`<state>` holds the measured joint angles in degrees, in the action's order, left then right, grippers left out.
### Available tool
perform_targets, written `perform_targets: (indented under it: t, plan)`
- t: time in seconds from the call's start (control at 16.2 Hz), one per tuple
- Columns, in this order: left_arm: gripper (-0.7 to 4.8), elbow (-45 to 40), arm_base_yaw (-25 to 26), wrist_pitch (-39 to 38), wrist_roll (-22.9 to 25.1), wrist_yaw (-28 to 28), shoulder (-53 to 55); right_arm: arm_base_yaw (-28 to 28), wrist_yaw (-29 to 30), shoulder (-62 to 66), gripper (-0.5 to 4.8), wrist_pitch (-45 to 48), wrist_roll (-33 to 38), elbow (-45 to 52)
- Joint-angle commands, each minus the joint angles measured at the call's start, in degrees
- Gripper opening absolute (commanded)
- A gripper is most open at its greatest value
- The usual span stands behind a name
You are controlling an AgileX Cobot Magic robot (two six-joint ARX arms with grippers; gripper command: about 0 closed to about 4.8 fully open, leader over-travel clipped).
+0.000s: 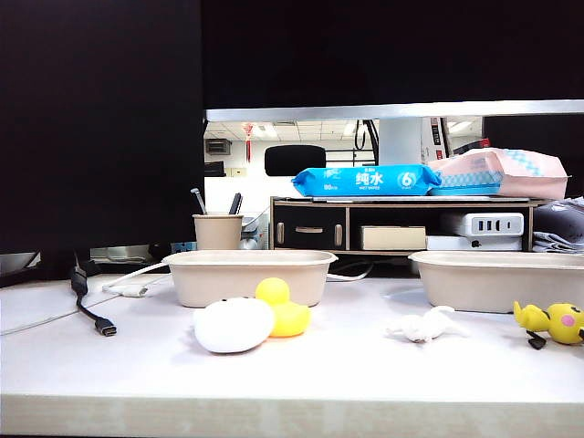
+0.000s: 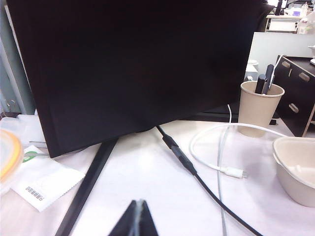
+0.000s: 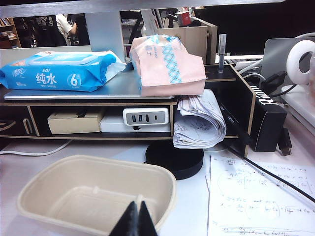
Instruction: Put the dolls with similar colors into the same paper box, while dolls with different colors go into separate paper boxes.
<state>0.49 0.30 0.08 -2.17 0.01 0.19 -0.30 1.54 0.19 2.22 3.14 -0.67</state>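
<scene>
In the exterior view, two beige paper boxes stand on the table, one left of centre (image 1: 246, 281) and one at the right (image 1: 493, 287). In front of the left box sit a yellow rubber duck (image 1: 281, 308) and a white egg-shaped doll (image 1: 234, 325), touching each other. A small white limbed doll (image 1: 425, 325) and a yellow doll with a pink cheek (image 1: 553, 321) lie before the right box. Neither gripper shows in that view. My left gripper (image 2: 138, 202) is shut and empty over bare table, one box's corner (image 2: 295, 167) off to its side. My right gripper (image 3: 137, 204) is shut and empty, above an empty box (image 3: 98, 160).
A tan cup with pens (image 1: 218, 230) stands behind the left box, with loose cables (image 1: 91, 310) beside it. A big black monitor (image 2: 138, 64) fills the back left. A shelf carries a wet-wipes pack (image 1: 365, 180). Papers (image 3: 261, 196) lie near the right box.
</scene>
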Motion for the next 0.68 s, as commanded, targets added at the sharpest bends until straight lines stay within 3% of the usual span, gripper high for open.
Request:
perform_targets:
  t: [0.06,0.43,0.56,0.68]
  plan:
    - [-0.06,0.04,0.13,0.39,0.22,0.2,0.02,0.02,0.07,-0.02,-0.01,1.01,-0.2,0.17]
    - [-0.06,0.04,-0.72,0.42,0.2,0.13,0.02,0.02,0.07,-0.02,-0.01,1.01,-0.2,0.17]
    - [-0.06,0.04,-12.59,0.39,0.22,-2.99,0.02,0.04,0.07,-0.02,-0.01,1.03,-0.2,0.17]
    - [-0.06,0.04,-21.94,0.39,0.22,-2.14,0.02,0.09,0.2,-0.02,-0.01,1.14,-0.15,0.17]
